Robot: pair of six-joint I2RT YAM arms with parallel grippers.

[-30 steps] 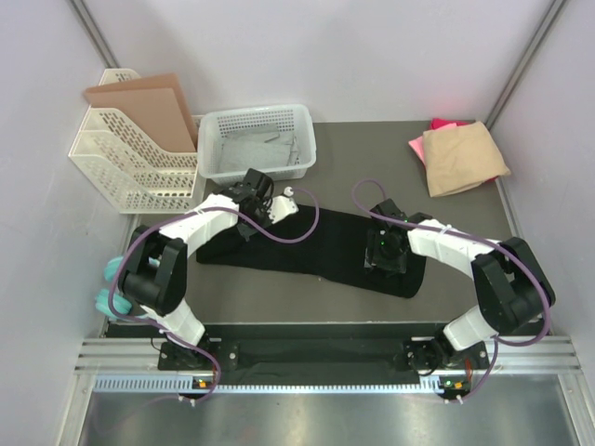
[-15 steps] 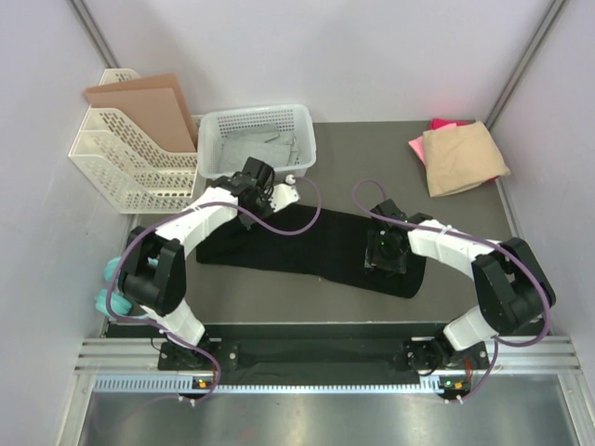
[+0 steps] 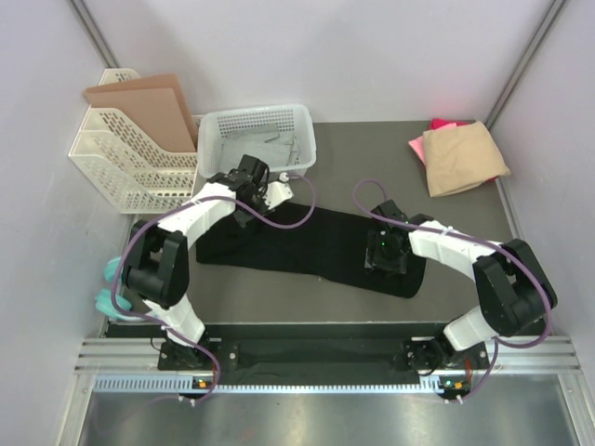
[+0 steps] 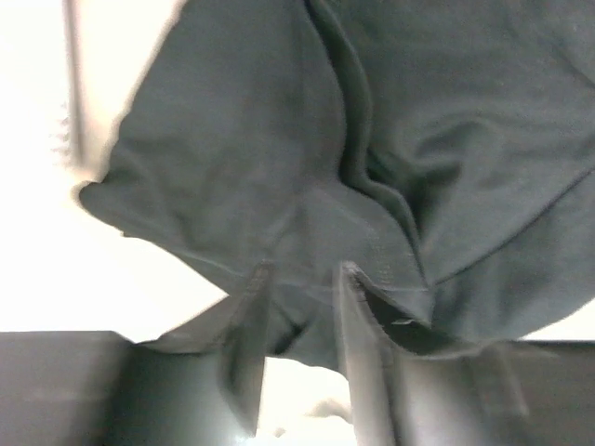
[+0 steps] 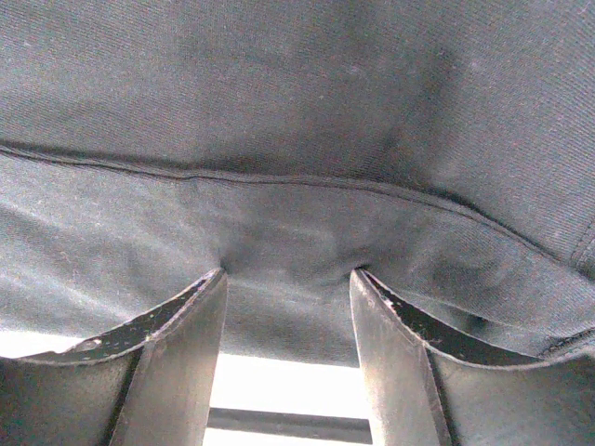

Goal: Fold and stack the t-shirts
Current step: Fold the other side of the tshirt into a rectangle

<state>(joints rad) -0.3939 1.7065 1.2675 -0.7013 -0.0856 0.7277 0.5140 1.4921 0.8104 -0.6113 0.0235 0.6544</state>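
Left gripper (image 3: 247,182) shifts farther from arm bases, now just beside near wall of white basket (image 3: 257,111). Left forearm swings along. Jaws, pinched tight before, now parted at edge of black t-shirt (image 3: 316,243). Purple cable loop (image 3: 299,216) at wrist rides with it.

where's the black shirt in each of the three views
top external: black shirt lies as a long band across the middle of the table.
left wrist: black shirt fills most of the picture, above the fingers.
right wrist: black shirt fills the upper part, its stitched hem running across.
shared landmark: left gripper at the shirt's far left corner, right gripper on its right end.
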